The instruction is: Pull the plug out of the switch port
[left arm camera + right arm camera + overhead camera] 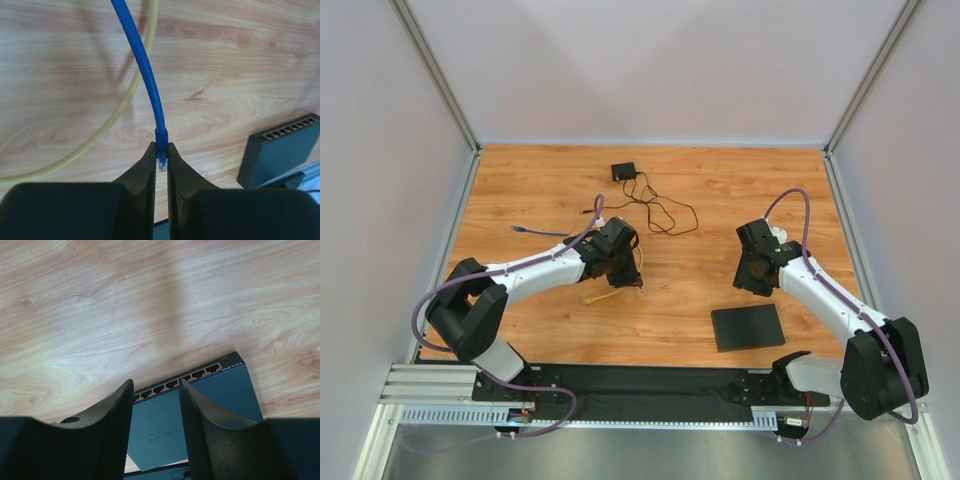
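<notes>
My left gripper is pinched narrow on the plug, and the blue cable runs away from it. The plug is out of the switch, which lies flat near the table's front edge, toward the right corner. Its ports look empty. My right gripper hangs partly open near it, holding nothing. I think the pull is done.

right tool: jaws apart, hanging over box | flat black box: lying on wooden table | sockets: one row along far edge
</notes>
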`<state>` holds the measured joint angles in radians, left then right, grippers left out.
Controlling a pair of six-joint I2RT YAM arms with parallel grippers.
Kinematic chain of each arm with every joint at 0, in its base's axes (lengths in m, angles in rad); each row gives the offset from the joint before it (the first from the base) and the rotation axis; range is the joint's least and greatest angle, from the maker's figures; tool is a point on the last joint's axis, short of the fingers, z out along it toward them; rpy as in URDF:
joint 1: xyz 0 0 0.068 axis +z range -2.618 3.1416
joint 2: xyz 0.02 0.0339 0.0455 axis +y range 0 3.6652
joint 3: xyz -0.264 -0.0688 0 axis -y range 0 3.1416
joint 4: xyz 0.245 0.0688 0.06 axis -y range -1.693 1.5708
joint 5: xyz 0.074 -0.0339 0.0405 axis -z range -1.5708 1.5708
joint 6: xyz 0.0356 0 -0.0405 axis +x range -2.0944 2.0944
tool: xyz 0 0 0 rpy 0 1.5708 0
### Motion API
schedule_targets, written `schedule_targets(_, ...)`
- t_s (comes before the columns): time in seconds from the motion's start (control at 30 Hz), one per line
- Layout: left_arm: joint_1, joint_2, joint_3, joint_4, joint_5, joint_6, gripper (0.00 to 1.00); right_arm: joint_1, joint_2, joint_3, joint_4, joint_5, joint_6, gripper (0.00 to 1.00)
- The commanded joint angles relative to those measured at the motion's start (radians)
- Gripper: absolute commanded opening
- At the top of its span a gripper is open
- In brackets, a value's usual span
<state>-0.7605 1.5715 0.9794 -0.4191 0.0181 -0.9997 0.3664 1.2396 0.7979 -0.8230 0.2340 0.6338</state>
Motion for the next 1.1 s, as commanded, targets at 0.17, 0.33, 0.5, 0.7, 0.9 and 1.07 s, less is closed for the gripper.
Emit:
schedule_targets(0.17, -0.007, -0.027, -0.093, 0.301, 0.12, -0.062, 0.2, 0.008, -0.022, -0.005, 0.016, 0.011, 0.0, 0.44)
schedule_targets(0.33, -0.007, -0.06, -0.148, 0.284, 0.099, -0.07, 0.41, 0.008, -0.038, -0.006, 0.002, 0.025, -0.009, 0.44)
schedule_targets(0.5, -0.007, -0.106, -0.159, 0.264, 0.103, -0.042, 0.52, 0.008, -0.039, -0.002, -0.001, 0.018, -0.009, 0.44)
schedule_targets(0.7, -0.007, -0.212, -0.157, 0.253, 0.108, 0.018, 0.56, 0.009, -0.04, 0.012, -0.004, 0.004, -0.02, 0.44)
schedule_targets(0.9, -0.002, -0.33, -0.225, 0.362, 0.186, 0.061, 0.61, 0.006, -0.08, 0.012, 0.027, -0.059, -0.083, 0.46)
schedule_targets(1.07, 0.055, -0.5, -0.372, 0.49, 0.253, 0.047, 0.64, 0.008, -0.123, 0.012, 0.062, -0.113, -0.118, 0.47)
